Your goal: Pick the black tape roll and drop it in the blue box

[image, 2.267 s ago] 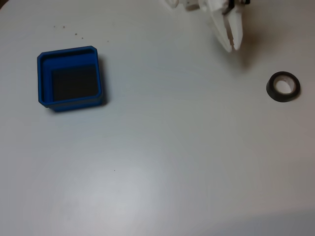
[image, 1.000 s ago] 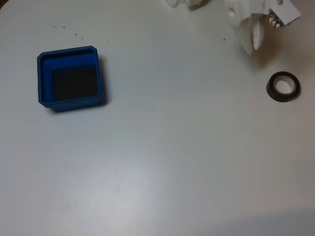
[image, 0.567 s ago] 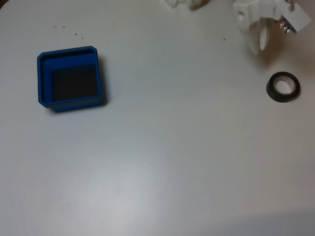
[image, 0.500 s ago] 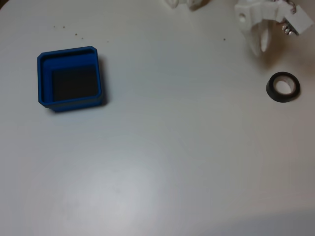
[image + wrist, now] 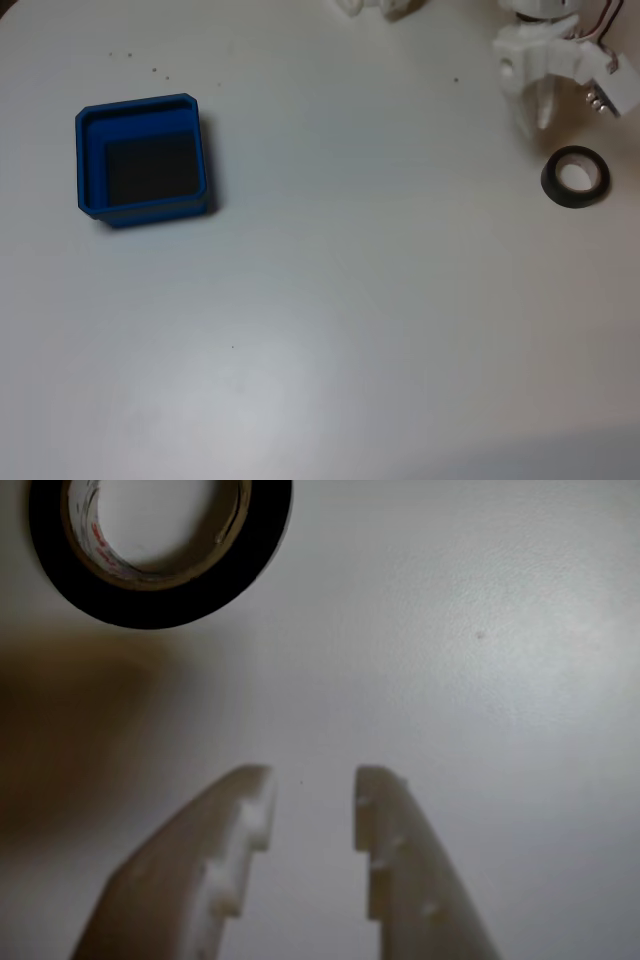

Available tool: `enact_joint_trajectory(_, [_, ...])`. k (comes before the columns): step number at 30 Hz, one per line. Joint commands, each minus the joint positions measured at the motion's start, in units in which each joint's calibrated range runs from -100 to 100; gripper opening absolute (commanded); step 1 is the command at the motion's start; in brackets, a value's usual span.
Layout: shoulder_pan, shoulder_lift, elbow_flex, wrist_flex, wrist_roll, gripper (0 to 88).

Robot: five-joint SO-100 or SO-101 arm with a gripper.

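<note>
Fixed view, looking down on the white table: my tool hangs near the upper right edge, its white tips pointing down toward the black tape roll, which lies flat just below and slightly to the right of them, untouched. The blue box sits well apart on the left side, open side up, its dark floor bare, ready to take a drop from above.

In the wrist view the tool has its two fingers parted by a narrow gap with nothing between them, only bare table. The tape roll lies ahead and to the left of that gap, pale core up. I judge this to be the approach: the tips are not lined up with the ring, so I need to shift toward it and probably spread the fingers wider before straddling one wall.
</note>
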Motion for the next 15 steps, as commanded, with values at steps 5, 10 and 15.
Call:
enact_joint_trajectory(5, [0.05,6.54,-17.12,9.15,-0.55,1.6])
enact_joint_trajectory(10, [-0.05,11.13,-24.75,14.43,-7.03,1.6])
enact_joint_trajectory(15, [-0.15,15.73,-27.54,14.76,-11.58,1.6])
